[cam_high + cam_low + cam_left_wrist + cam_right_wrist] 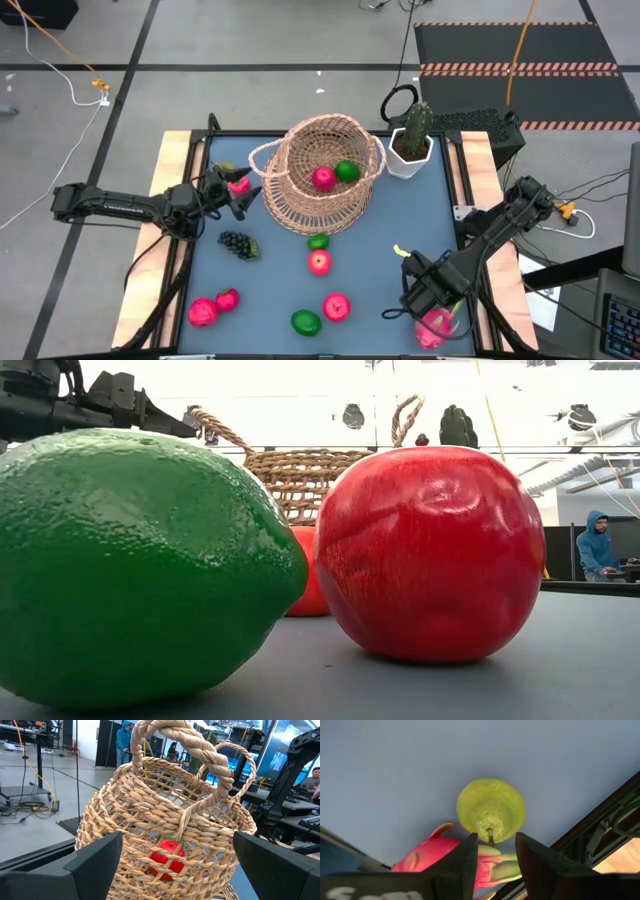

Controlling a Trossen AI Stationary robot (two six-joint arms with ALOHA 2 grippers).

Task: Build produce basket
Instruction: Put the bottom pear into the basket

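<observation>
We see the basket at the far middle of the blue worktop, upright so its mouth faces up in the high view, with a red apple and a green lime inside. A white pot with a cactus stands just right of it.

Our left claw sits at the basket's left side, its fingers spread wide and pointing at the wicker wall without touching it; a pink fruit lies right by it.

Our right claw is low at the near right corner. In its wrist view the fingers stand a narrow gap apart around the stem of a yellow-green pear, which stands on the worktop; we cannot tell whether they pinch it. A pink dragon fruit lies near the pear, under the claw.

The rest of the produce is spread over the near half: dark grapes to the left, a small lime and an apple in the middle, two pink-red fruits at near left, and a lime beside an apple at the near edge.
</observation>
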